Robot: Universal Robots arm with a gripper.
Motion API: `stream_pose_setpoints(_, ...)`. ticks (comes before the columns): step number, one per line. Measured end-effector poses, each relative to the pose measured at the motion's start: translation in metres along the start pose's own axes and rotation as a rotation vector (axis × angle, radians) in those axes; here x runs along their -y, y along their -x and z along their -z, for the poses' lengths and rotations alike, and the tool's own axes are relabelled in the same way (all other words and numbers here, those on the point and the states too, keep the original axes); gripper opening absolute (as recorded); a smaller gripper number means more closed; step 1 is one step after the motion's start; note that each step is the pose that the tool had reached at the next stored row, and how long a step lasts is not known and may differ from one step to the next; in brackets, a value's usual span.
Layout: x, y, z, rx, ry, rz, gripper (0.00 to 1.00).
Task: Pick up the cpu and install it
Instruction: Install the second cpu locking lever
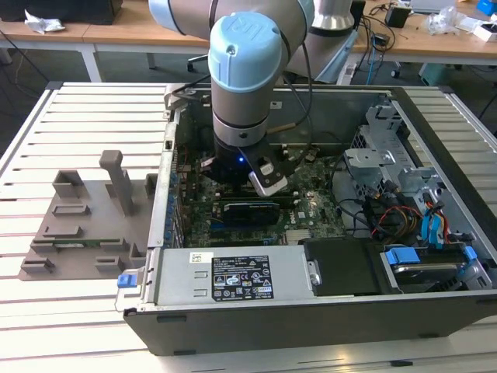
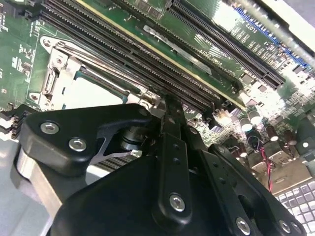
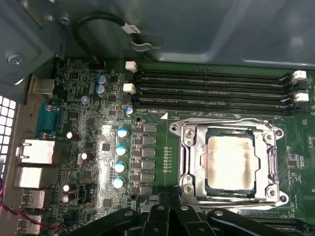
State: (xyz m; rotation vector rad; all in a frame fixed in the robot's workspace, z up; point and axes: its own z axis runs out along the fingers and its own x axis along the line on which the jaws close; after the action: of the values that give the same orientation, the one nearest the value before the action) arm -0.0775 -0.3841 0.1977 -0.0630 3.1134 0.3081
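My black linkage tool (image 3: 172,216): nearest the lens, fingers closed on nothing. Silvery square-lidded cpu (image 3: 231,162): seated flat in shiny metal socket frame (image 3: 189,162), at the tool's one o'clock in the first wrist view.

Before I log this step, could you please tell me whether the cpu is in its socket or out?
In. In the first wrist view the cpu lies flat inside the metal socket frame on the motherboard.
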Motion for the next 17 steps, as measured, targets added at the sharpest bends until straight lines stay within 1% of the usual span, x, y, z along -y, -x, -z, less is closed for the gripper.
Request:
stream_pose_setpoints(1, 0.0001, 0.0000, 0.0009, -0.0002, -0.0011, 0.000, 0.11)
stream_pose_setpoints(3, -0.0010, 0.0015, 0.0050, -0.0001, -0.0035, 0.000, 0.11)
stream_pose_setpoints(5, -0.0037, 0.0041, 0.0089, -0.0003, -0.0058, 0.000, 0.11)
stream_pose_setpoints(6, -0.0057, 0.0061, 0.0101, -0.0004, -0.0088, 0.000, 0.11)
stream_pose_setpoints(7, -0.0083, 0.0084, 0.0105, -0.0008, -0.0160, 0.000, 0.11)
stream_pose_setpoints(9, -0.0117, 0.0116, 0.0103, -0.0012, -0.0233, 0.000, 0.11)
stream_pose_setpoints(10, -0.0142, 0.0143, 0.0099, -0.0022, -0.0317, 0.000, 0.11)
stream_pose_setpoints(11, -0.0174, 0.0181, 0.0092, -0.0049, -0.0450, 0.000, 0.11)
stream_pose_setpoints(12, -0.0200, 0.0211, 0.0086, -0.0074, -0.0534, 0.000, 0.11)
stream_pose_setpoints(13, -0.0245, 0.0259, 0.0077, -0.0136, -0.0674, -0.001, 0.11)
stream_pose_setpoints(15, -0.0315, 0.0301, 0.0062, -0.0194, -0.0898, -0.002, 0.11)
stream_pose_setpoints(16, -0.0361, 0.0324, 0.0052, -0.0223, -0.1058, -0.002, 0.11)
stream_pose_setpoints(17, -0.0403, 0.0348, 0.0044, -0.0250, -0.1191, -0.003, 0.11)
